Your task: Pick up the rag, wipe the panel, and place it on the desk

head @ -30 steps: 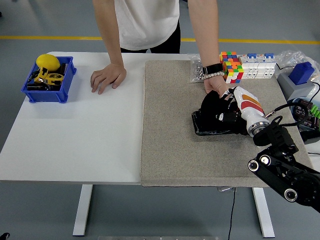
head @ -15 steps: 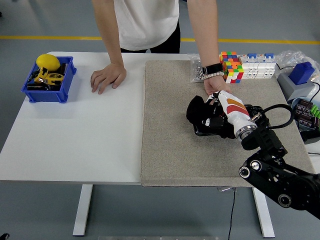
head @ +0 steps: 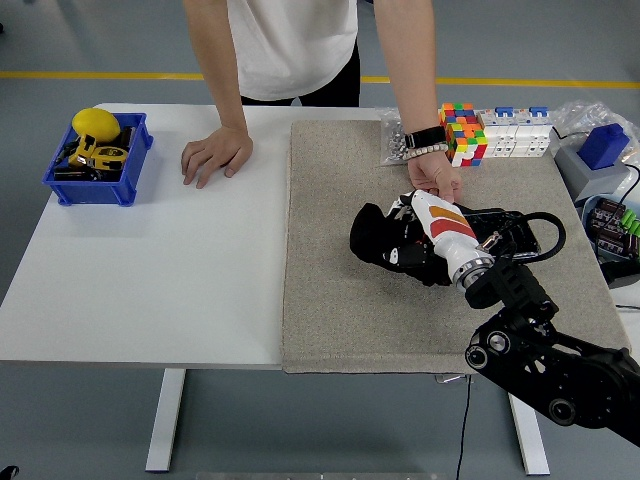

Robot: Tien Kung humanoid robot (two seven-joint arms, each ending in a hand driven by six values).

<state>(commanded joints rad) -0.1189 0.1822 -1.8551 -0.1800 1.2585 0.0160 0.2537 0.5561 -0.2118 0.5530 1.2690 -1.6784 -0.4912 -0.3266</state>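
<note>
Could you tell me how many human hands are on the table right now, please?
2. One hand lies flat on the white table, beside the blue bin; the other hand rests on the grey mat, behind the robot's right hand.

A robotics lab or workshop: a white height-adjustable table [head: 150,290] on a grey floor with a yellow line [head: 100,76] painted across it. A blue parts bin [head: 97,178] holds tools, and electronics with cables [head: 608,225] sit at the table's right edge.

The right hand [head: 418,240] hides most of the panel [head: 505,232].
</note>
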